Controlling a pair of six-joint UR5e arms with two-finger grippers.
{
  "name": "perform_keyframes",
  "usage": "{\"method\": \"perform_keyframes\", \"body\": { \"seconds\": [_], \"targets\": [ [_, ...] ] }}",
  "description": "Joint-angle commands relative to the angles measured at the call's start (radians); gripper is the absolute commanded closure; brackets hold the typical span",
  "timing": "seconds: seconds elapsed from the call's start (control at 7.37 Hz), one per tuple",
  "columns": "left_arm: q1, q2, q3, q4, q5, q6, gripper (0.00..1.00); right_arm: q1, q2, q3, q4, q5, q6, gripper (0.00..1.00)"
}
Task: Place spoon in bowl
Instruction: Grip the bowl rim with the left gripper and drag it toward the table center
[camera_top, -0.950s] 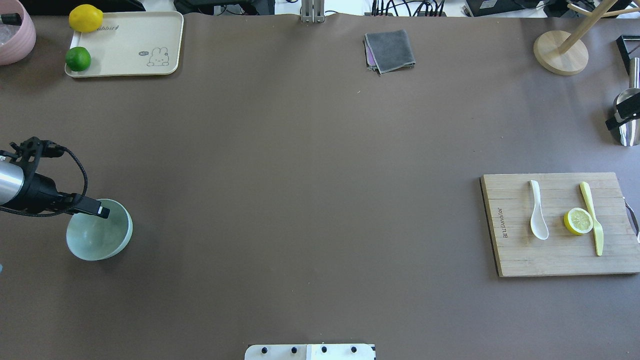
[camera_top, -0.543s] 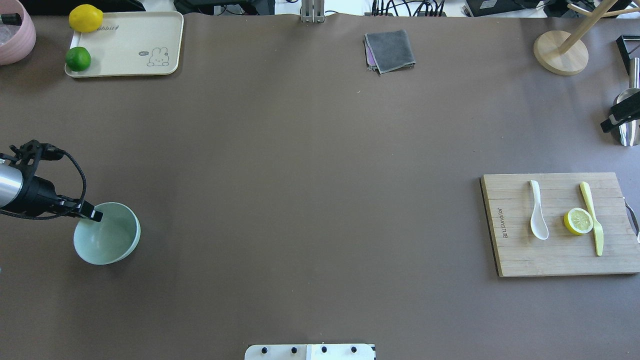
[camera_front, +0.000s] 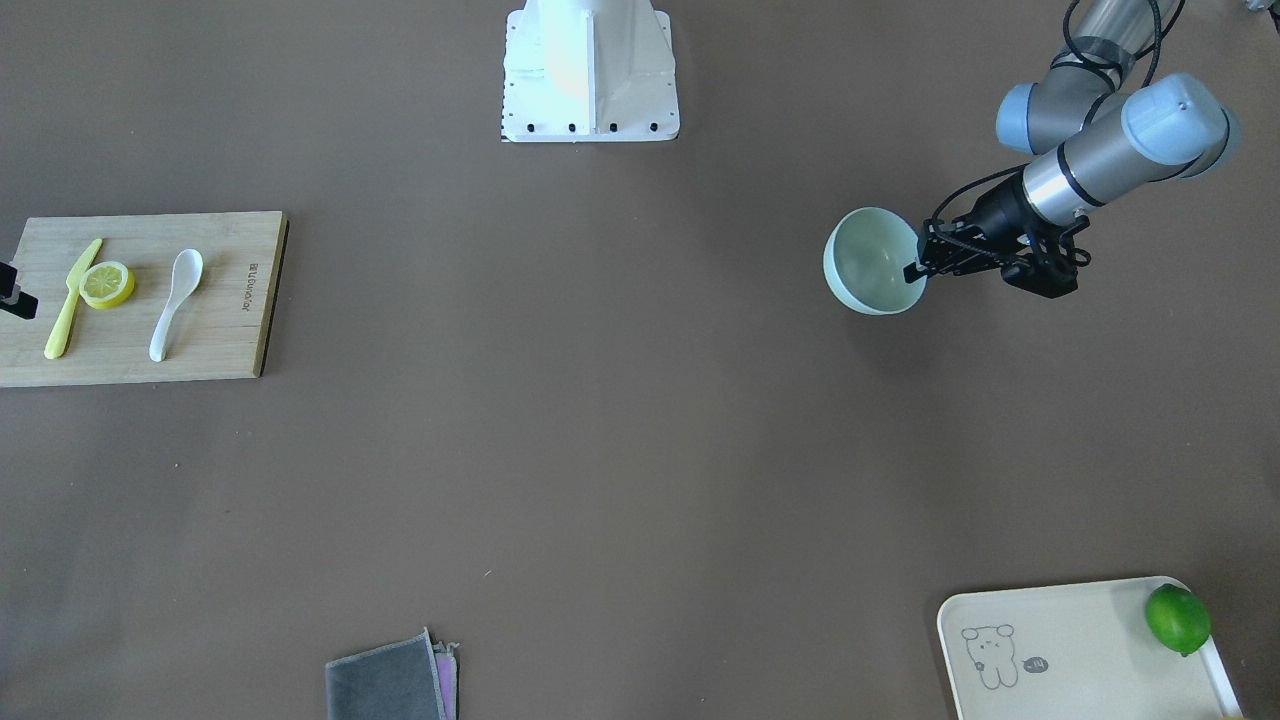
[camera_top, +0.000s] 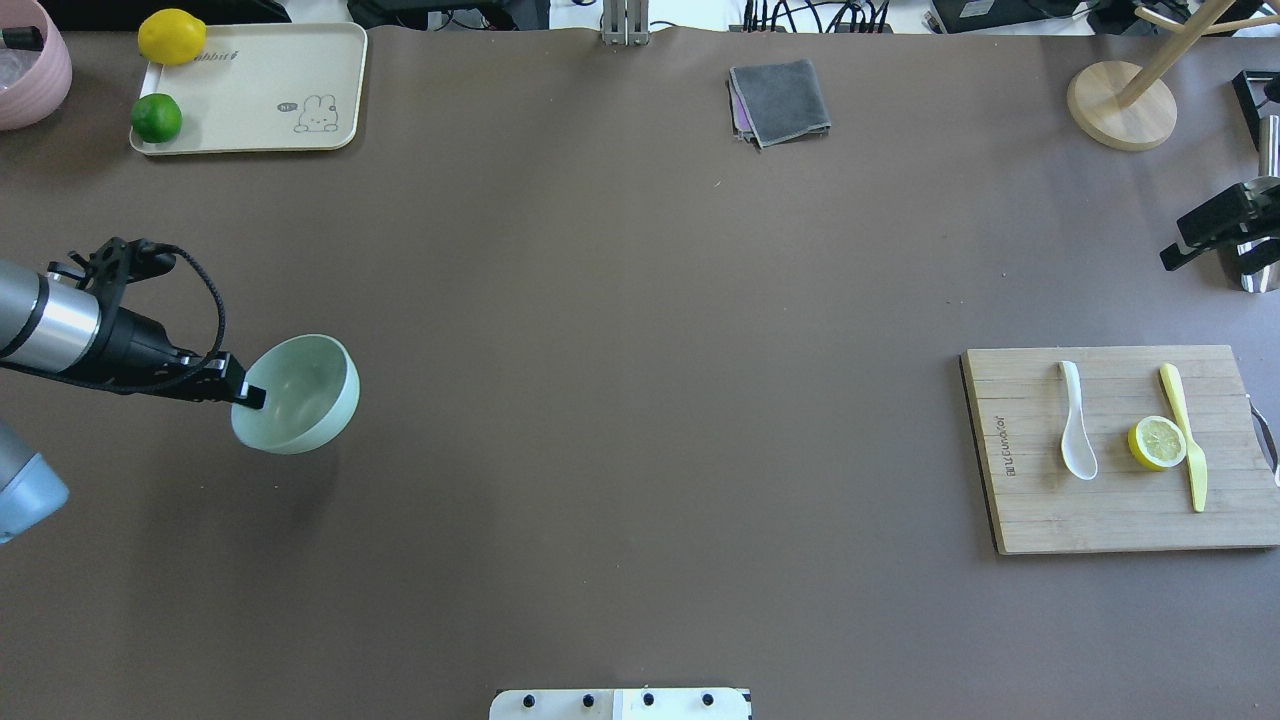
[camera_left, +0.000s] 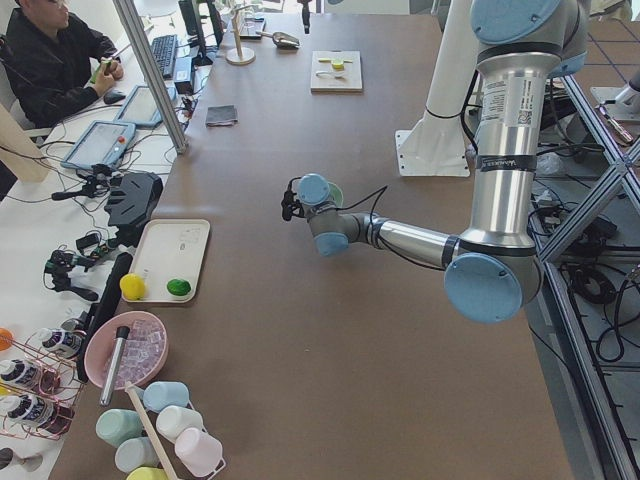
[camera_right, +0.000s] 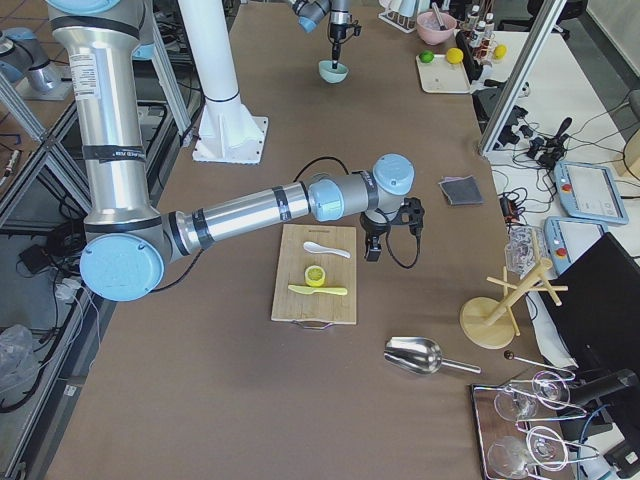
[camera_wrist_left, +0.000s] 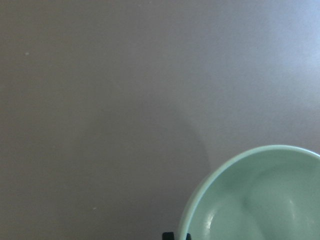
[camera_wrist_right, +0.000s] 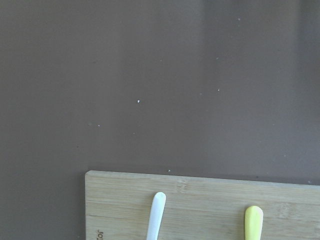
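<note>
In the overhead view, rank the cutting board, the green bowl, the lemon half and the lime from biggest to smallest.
Largest to smallest: cutting board, then bowl, then lemon half and lime, which look about alike, so I won't rank those two.

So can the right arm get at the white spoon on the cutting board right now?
Probably yes. The spoon lies uncovered on the cutting board, clear of the lemon half, and the right gripper hovers just beside the board.
</note>
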Motion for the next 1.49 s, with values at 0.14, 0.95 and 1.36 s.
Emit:
{"method": "perform_keyframes", "body": {
  "seconds": [0.14, 0.95, 1.36],
  "targets": [
    [0.007, -0.296, 0.006, 0.259, 0.092, -0.124, 1.00, -0.116, 0.056, 0.033, 0.001, -0.078, 0.229, 0.00],
    [0.272, -0.544, 0.179, 0.386, 0.567, -0.192, 1.00, -0.173, 0.053, 0.033, 0.000, -0.174, 0.322, 0.00],
    [0.287, -0.544, 0.188, 0.386, 0.569, -0.172, 1.00, -0.177, 0.053, 0.035, 0.000, -0.176, 0.322, 0.00]
  ]
}}
